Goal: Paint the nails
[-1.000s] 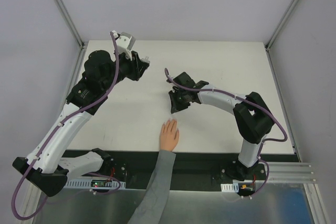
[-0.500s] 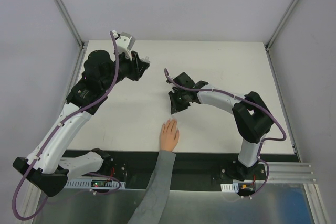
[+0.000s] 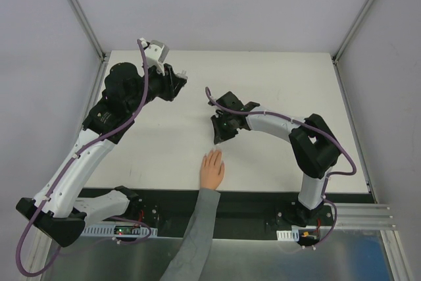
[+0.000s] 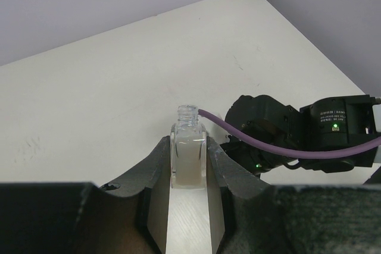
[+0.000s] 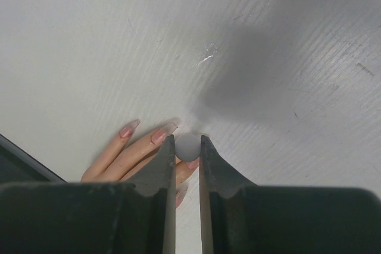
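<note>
a clear, open bottle (image 4: 189, 157) is standing upright; a round whitish cap (image 5: 188, 145) is hanging over the white table (image 3: 276, 74).

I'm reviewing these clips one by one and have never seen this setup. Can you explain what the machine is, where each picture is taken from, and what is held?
This is a robot: a left arm and a right arm bolted at the near edge of a white table. The wide picture looks down from above and behind them; the other two come from a camera on each wrist, looking along its own pincer. A person's hand in a grey sleeve lies flat on the table, fingers together. The left pincer is shut on a small glass bottle, uncapped, with pale liquid inside. The right pincer hangs over the fingertips, shut on a small round pale knob seen end-on, perhaps the brush's handle; no brush shows. The nails look pinkish.
</note>
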Controlling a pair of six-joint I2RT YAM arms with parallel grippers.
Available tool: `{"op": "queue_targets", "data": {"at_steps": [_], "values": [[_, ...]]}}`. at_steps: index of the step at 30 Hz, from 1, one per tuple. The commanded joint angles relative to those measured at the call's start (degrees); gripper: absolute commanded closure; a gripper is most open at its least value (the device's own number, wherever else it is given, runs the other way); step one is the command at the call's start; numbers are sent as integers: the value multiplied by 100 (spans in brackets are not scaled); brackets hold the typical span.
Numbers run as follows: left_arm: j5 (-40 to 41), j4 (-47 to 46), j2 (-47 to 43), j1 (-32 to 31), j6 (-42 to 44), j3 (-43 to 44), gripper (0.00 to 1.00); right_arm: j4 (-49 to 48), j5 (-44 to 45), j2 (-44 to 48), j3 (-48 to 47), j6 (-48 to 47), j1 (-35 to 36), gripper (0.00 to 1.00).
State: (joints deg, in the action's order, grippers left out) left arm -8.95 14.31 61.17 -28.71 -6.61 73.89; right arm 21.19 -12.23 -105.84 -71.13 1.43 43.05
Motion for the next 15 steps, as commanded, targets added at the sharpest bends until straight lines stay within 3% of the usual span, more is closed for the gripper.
{"op": "queue_targets", "data": {"at_steps": [1,15], "values": [[-116,-235,-61,93,-59,170,100,-71,-8,-24,-199,41,-7,100],[-195,-253,-43,146,-60,179,100,-45,63,-94,-252,68,-60,100]]}}
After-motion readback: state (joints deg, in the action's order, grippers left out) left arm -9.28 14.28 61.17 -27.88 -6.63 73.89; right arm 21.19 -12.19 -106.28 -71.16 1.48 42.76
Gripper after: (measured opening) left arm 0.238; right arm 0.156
